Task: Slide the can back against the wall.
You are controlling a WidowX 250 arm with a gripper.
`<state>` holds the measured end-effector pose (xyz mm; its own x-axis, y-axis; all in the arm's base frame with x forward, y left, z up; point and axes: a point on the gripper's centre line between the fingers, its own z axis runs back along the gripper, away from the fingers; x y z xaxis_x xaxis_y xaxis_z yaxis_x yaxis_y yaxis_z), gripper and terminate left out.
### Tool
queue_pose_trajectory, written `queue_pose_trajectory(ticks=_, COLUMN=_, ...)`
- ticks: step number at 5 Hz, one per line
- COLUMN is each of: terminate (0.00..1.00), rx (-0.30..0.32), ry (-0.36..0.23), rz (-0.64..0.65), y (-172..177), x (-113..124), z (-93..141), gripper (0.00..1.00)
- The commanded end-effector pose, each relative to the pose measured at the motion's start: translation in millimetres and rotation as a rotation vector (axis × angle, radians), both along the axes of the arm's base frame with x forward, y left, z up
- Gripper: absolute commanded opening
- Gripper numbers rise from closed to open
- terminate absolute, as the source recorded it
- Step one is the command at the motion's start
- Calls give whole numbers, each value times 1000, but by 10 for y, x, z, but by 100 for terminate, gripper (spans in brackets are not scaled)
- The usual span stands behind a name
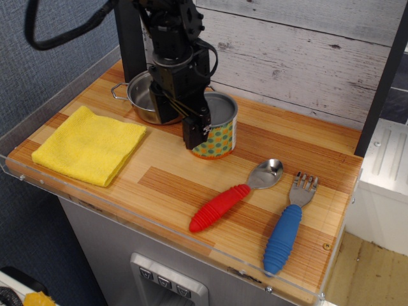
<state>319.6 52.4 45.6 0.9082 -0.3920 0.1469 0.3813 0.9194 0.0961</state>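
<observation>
The can (218,137), a short tin with a grey lid and a yellow dotted label, stands upright on the wooden counter, a short way in front of the whitewashed plank wall (287,57). My black gripper (177,132) is down at the can's left side. Its jaws stand apart with nothing between them. The right finger (194,131) rests against the can's left front wall. The left finger (161,109) is in front of the steel pot. The can's left edge is hidden behind the finger.
A steel two-handled pot (141,95) sits just left of the can, behind the gripper. A folded yellow cloth (86,143) lies at the front left. A red-handled spoon (233,194) and a blue-handled fork (287,226) lie at the front right. A blue fabric wall (44,70) closes the left side.
</observation>
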Motion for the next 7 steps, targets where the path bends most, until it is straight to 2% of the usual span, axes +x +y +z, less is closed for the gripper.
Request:
queue_pose_trajectory(ticks=1, terminate=0, rx=-17, ry=-42, rz=-58, y=-44, x=229, z=148, gripper=100)
queue_pose_trajectory(ticks=3, terminate=0, rx=-34, ry=-13, rz=-145, y=-198, x=403, z=168, gripper=100)
queue_pose_trajectory(ticks=4, terminate=0, rx=-21, ry=-41, rz=-157, y=-297, x=470, z=179, gripper=100)
queue_pose_trajectory(ticks=7, terminate=0, rx=-25, ry=-71, rz=-161, y=-516, x=634, z=187, gripper=100)
